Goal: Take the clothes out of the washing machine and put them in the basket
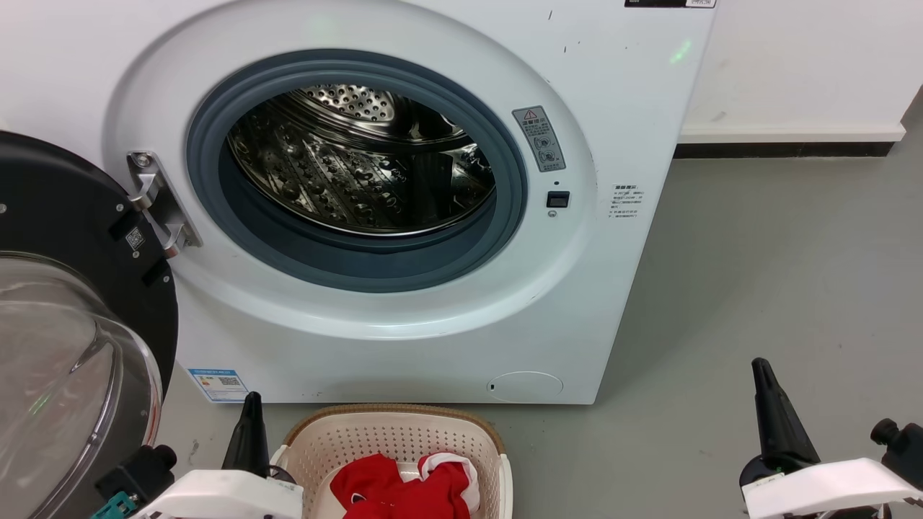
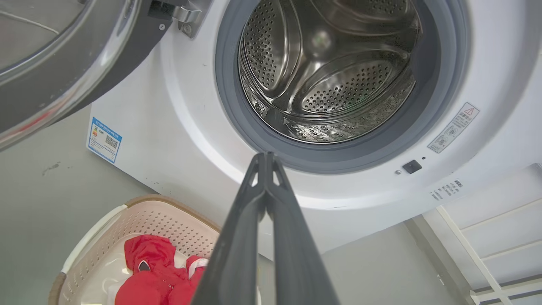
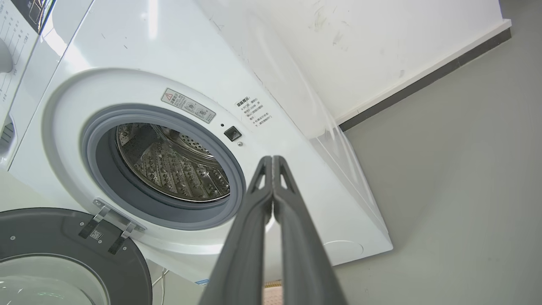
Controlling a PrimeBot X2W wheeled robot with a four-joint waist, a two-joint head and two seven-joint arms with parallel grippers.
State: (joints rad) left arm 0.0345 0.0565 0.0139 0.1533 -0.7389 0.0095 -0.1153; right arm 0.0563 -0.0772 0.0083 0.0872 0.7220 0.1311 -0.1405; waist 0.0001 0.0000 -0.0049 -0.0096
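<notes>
Lying crumpled together in the cream basket (image 1: 393,414) at 6 o'clock of the head view, the red clothes (image 1: 404,490) are showing white trim on the piece toward 3 o'clock. The basket is standing on the grey floor (image 1: 757,274) just in front of the white washing machine (image 1: 404,346). The machine's black-rimmed glass door (image 1: 65,209) is hanging wide open at 9 o'clock on a metal hinge (image 1: 160,202). Inside the grey rubber seal (image 1: 375,268) the perforated steel drum (image 1: 346,173) is gleaming.

A grey warning sticker (image 1: 539,138) with a red triangle is sitting at 2 o'clock of the opening, its writing too small to read. Just beneath it a black latch socket (image 1: 557,199) is facing outward. Toward 3 o'clock a few lines of small print (image 1: 626,202) are running down the white panel, equally unreadable. A blue-bordered label (image 1: 218,384) carrying a QR code is sticking to the machine's 7 o'clock corner, and a small QR sticker (image 1: 135,238) is sitting on the door's black rim.

The left gripper (image 1: 252,404) is hovering at 7 o'clock, just beside the basket's rim. In the left wrist view its fingers (image 2: 239,237) are pressing together tip to tip, gripping nothing. The right gripper (image 1: 761,371) is hovering at 4 o'clock over the floor, well apart from the basket. Its fingers (image 3: 247,237) are likewise closing on each other, with nothing held.
</notes>
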